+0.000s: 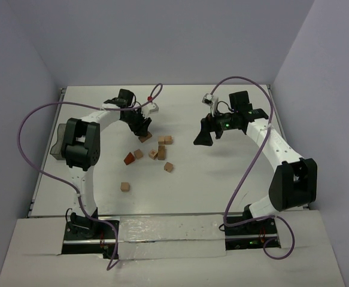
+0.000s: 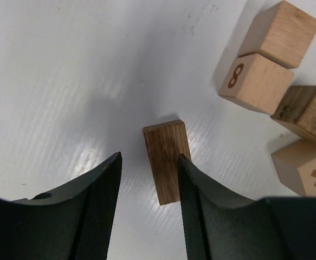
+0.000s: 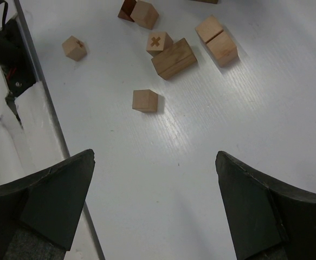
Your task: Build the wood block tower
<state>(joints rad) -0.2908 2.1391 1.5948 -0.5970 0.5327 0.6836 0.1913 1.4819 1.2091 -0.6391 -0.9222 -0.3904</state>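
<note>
Left pincer (image 2: 149,158) over glossy white table (image 2: 65,65); lavender walls (image 1: 162,36) around.

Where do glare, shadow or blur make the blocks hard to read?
Left wrist: bright sheen on the table, yet the dark wood block is sharp. Right wrist: even light, soft shadows, cubes crisp. Top external: blocks tiny, markings unreadable.

Wooden blocks (image 1: 161,149) scattered, unstacked

Wooden blocks (image 1: 161,147) lie loose at mid-table.
The left gripper (image 1: 142,127) sits low over a brown block (image 1: 145,138) at the cluster's far edge. The reddish wedge (image 1: 129,159) lies left, and the right gripper (image 1: 203,136) hangs apart on the right.
</note>
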